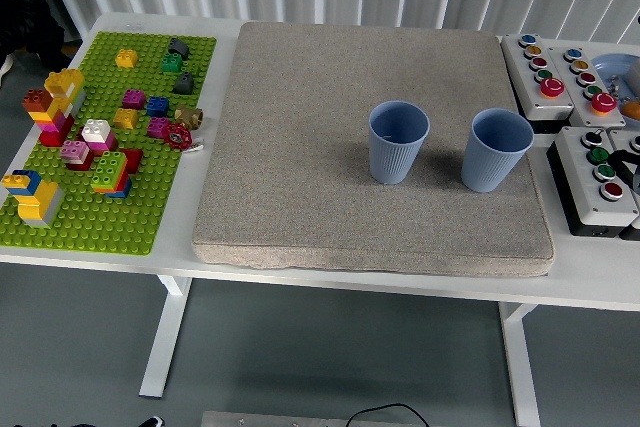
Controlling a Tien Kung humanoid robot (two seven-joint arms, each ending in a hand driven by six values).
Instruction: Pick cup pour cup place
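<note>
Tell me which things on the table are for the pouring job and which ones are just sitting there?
For the job:
left cup
right cup
grey mat they stand on

Just lying about:
green baseplate
toy bricks
button boxes

No robot hand is in view.
</note>
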